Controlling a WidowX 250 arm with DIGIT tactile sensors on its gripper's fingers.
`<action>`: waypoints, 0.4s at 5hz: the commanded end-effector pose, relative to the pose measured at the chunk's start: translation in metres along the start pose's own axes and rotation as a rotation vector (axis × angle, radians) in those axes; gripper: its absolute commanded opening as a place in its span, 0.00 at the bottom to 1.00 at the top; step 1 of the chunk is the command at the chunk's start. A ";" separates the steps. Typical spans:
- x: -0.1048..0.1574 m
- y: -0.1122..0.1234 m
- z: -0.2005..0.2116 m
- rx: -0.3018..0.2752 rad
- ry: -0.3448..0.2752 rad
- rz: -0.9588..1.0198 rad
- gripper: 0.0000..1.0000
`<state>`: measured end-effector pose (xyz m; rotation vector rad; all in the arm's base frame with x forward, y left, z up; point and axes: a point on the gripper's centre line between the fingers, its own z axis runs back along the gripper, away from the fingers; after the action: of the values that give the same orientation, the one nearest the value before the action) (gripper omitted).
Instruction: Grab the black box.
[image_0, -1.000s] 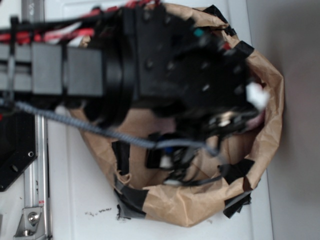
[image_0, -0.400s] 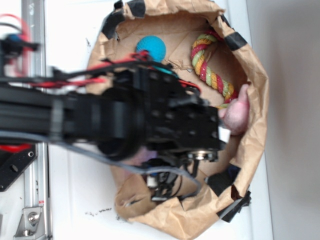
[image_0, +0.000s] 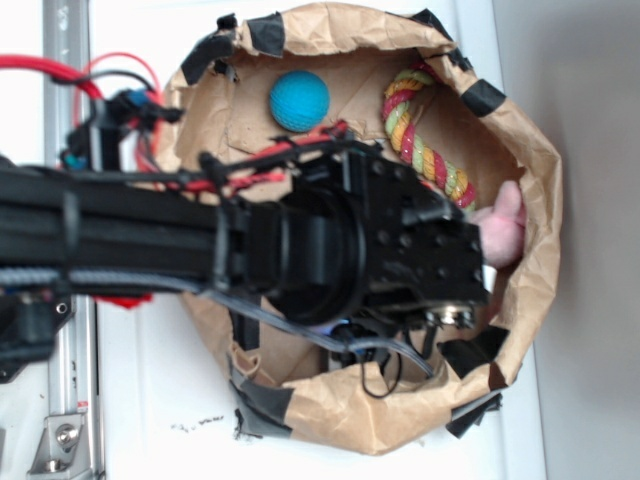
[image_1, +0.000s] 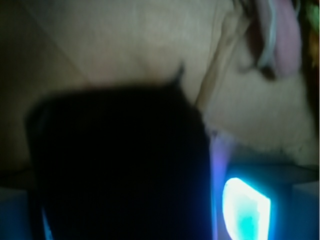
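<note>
Wrist view is filled at the lower left and middle by the black box (image_1: 117, 165), a dark rounded shape lying on brown paper right under the camera, blurred by closeness. Exterior view shows the arm (image_0: 150, 250) reaching across into the paper bag (image_0: 535, 260), its head low over the bag floor and hiding the box; a blue ball (image_0: 299, 101), a coloured rope (image_0: 425, 140) and a pink toy (image_0: 500, 235) lie apart from it. Whether the jaws are spread or pinching, I cannot tell. This looks like the final approach or the grasp itself; next would be closing firmly and lifting straight up.
</note>
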<state>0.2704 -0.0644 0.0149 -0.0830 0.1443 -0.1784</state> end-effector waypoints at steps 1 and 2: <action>-0.027 -0.012 0.062 0.097 -0.203 -0.118 0.00; -0.053 0.007 0.109 0.121 -0.237 -0.057 0.00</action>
<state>0.2365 -0.0373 0.1186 0.0125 -0.0406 -0.2481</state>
